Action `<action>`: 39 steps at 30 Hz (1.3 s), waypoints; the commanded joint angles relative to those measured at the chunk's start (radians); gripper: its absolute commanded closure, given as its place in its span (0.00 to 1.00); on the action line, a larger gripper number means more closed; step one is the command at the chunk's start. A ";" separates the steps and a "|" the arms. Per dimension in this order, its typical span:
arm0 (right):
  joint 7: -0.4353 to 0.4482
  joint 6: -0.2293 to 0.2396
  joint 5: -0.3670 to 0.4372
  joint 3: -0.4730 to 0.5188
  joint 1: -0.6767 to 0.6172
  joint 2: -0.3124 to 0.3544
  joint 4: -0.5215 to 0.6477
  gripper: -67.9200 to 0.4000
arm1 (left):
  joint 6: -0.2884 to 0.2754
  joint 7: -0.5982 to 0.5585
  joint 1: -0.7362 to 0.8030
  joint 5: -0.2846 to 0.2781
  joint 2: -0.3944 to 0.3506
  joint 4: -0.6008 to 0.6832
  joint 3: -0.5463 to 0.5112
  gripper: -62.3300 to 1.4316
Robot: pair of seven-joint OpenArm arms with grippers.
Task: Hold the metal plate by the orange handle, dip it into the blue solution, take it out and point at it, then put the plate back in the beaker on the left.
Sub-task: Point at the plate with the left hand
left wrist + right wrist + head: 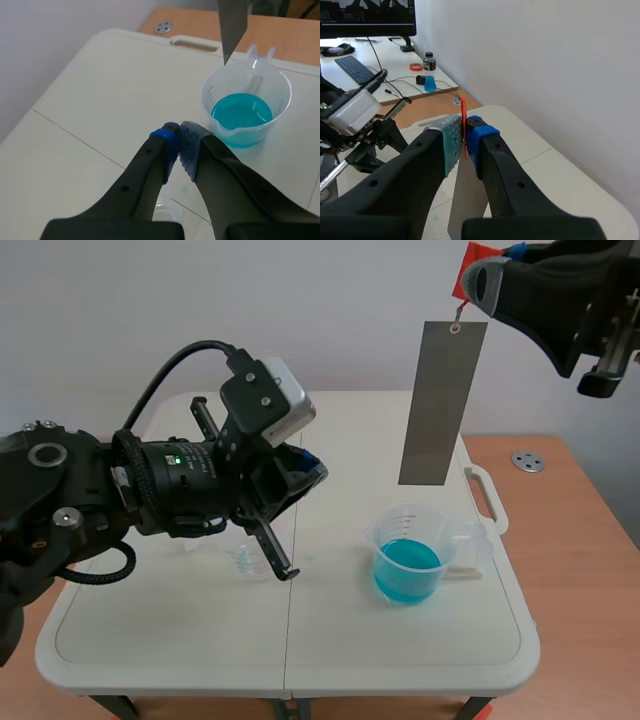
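The right gripper (464, 142) pinches the flat grey plate (442, 405) by its orange handle (463, 125) above a clear beaker (400, 520) of blue solution (405, 565); the left gripper (178, 135) is pressed together.

Bright, even light falls on the table (200, 640), leaving only faint shadows. Ahead of the left gripper (179, 132), the blue solution (242, 112) carries a pale sheen.

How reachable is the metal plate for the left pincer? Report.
Probably yes: the metal plate hangs from the right pincer above the blue-filled beaker, only open air between it and the left pincer.
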 commanded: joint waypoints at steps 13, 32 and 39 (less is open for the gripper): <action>0.018 0.007 0.018 0.010 0.011 0.005 0.011 0.98 | 0.006 -0.030 -0.056 -0.008 0.016 -0.095 0.019 0.95; 0.018 0.007 0.018 0.010 0.011 0.005 0.011 0.98 | 0.157 -0.103 0.058 -0.013 -0.135 0.005 -0.096 0.95; 0.011 0.007 0.018 0.010 0.011 0.005 0.001 0.98 | 0.335 -0.198 0.276 -0.049 -0.364 0.079 -0.305 0.95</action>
